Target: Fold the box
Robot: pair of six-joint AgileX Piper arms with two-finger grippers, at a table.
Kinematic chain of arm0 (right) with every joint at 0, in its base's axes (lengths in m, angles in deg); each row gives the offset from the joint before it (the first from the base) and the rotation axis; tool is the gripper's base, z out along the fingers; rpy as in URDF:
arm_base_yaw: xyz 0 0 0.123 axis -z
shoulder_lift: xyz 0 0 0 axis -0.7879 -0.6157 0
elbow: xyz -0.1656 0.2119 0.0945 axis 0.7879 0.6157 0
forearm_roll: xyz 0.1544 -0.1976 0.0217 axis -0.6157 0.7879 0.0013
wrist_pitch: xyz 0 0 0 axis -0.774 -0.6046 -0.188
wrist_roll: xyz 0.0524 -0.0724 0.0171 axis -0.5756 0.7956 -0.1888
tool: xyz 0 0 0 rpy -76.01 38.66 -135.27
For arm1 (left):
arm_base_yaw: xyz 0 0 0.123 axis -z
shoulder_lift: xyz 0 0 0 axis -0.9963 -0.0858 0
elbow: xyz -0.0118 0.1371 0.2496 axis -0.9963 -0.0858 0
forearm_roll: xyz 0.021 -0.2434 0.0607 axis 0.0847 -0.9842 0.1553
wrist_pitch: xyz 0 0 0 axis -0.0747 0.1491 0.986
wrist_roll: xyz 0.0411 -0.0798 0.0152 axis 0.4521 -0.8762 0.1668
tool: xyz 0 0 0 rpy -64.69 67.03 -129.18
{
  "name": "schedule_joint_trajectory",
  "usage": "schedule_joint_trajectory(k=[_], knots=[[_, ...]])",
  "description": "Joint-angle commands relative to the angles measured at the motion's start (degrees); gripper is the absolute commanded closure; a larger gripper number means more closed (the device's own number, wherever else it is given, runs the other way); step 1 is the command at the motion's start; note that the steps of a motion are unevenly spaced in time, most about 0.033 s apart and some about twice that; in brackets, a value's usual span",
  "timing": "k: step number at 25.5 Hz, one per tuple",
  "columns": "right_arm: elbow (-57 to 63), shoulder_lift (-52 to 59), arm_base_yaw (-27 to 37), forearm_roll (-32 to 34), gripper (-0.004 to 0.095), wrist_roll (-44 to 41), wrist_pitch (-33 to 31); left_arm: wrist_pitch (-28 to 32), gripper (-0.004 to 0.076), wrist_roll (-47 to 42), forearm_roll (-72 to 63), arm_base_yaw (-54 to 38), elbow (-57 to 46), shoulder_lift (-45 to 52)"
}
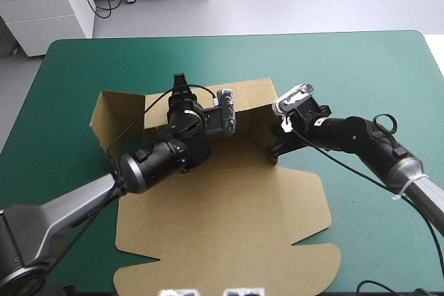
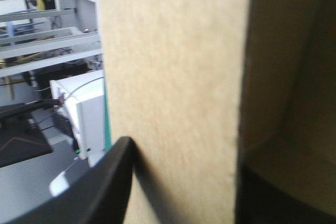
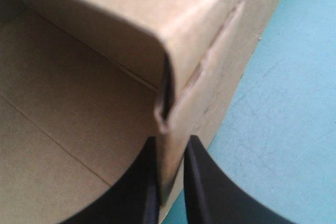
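Observation:
The brown box point(image 1: 229, 220) lies at the table's middle, its back and side walls raised and its lid flat toward the near edge. My left gripper point(image 1: 182, 93) is at the top of the far wall. In the left wrist view it point(image 2: 181, 156) is open, with that wall of the box point(image 2: 173, 66) standing between one black finger point(image 2: 100, 187) and the dark shape of the other. My right gripper point(image 1: 279, 145) is at the right wall's near corner. Up close it point(image 3: 170, 145) is shut on the box point(image 3: 105, 3), pinching the wall edge beside a tucked flap.
Teal-green cover point(image 1: 361, 67) shows all around the box, widest at the right and the far side. The lid's scalloped edge reaches close to the table's near edge point(image 1: 208, 289).

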Motion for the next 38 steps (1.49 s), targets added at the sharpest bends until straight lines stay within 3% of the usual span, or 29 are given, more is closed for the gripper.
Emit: schedule_joint_trajectory(k=[1, 4, 15, 16, 17, 19, 20, 23, 26, 32, 38], knots=[[-2.74, 2.12, -0.58, -3.49, 0.0925, 1.16, 3.75, 1.81, 0.023, -0.09, -7.46, 2.8, 0.74, 4.44], [-2.74, 2.12, -0.58, -3.49, 0.0925, 0.86, 3.82, 1.39, 0.0161, -1.17, -7.33, 4.79, 0.74, 6.83], [-2.74, 2.12, -0.58, -1.52, 0.0925, -3.12, 8.59, -3.11, 0.0167, -1.67, 3.87, 21.2, 0.74, 13.31], [-2.74, 2.12, -0.47, -0.91, 0.0925, -3.27, 8.71, -3.59, 0.0212, -1.67, 5.47, 22.22, 0.74, 13.31], [-2.74, 2.12, -0.45, 0.04, 0.0925, -3.96, 8.74, -3.61, 0.0316, -1.67, 7.46, 22.18, 0.74, 13.31], [-2.74, 2.12, -0.45, 3.73, 0.0925, -7.56, 9.45, -3.61, 0.0618, -3.27, 13.36, 22.18, 0.74, 13.31], [-2.74, 2.12, -0.45, 5.06, 0.0925, -8.84, 9.77, -3.61, 0.0718, -3.48, 15.47, 22.18, 0.74, 13.31], [-2.74, 2.12, -0.45, 7.89, 0.0925, -11.38, 9.89, -3.61, 0.0705, -4.18, 16.96, 21.55, 2.2, 13.43], [-2.74, 2.23, -0.45, 9.63, 0.0925, -13.04, 9.89, -3.07, 0.0706, -3.16, 10.14, 16.52, 6.59, 13.43], [-2.74, 2.23, -0.45, 10.0, 0.0925, -13.59, 9.53, -2.3, 0.0706, 5.8, -14.65, -3.57, 16.16, 13.43], [-2.83, 3.31, -0.45, 12.63, 0.0925, -13.59, 7.93, -4.59, 0.0706, 9.31, -34.77, -24.16, 19.09, 14.06]])
